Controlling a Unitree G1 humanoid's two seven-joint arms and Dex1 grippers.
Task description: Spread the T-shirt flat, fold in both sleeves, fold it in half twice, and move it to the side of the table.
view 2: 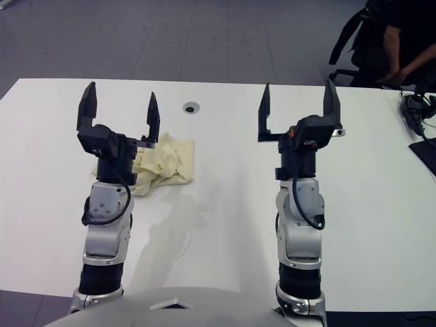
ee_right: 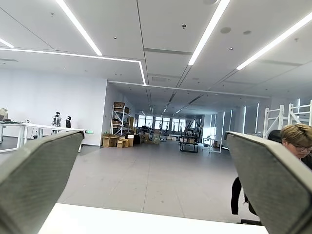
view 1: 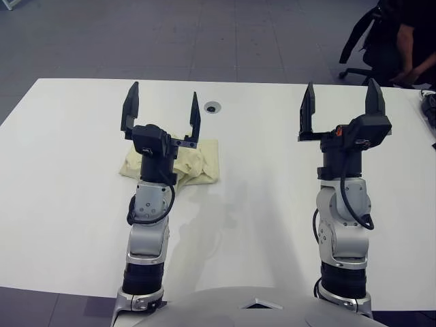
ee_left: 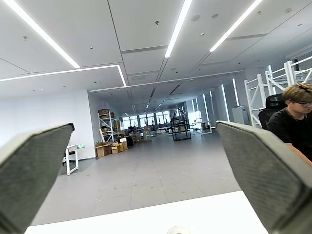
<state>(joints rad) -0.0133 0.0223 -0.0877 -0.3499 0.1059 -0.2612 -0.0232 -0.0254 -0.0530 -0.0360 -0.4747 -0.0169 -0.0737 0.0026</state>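
A pale yellow T-shirt (view 1: 197,163) lies bunched in a rumpled heap on the white table (view 1: 68,170), left of centre. My left gripper (view 1: 162,110) is raised above the heap, pointing up and away, fingers wide open and holding nothing; its arm covers part of the cloth. My right gripper (view 1: 340,105) stands upright over the right half of the table, also open and holding nothing. In the wrist views the grey finger pads (ee_left: 34,170) (ee_right: 39,180) frame the room beyond.
A round cable grommet (view 1: 212,107) sits in the table just behind the T-shirt. Dark cables and gear (view 2: 415,109) lie at the far right edge. An office chair (view 1: 361,54) stands beyond the far right corner.
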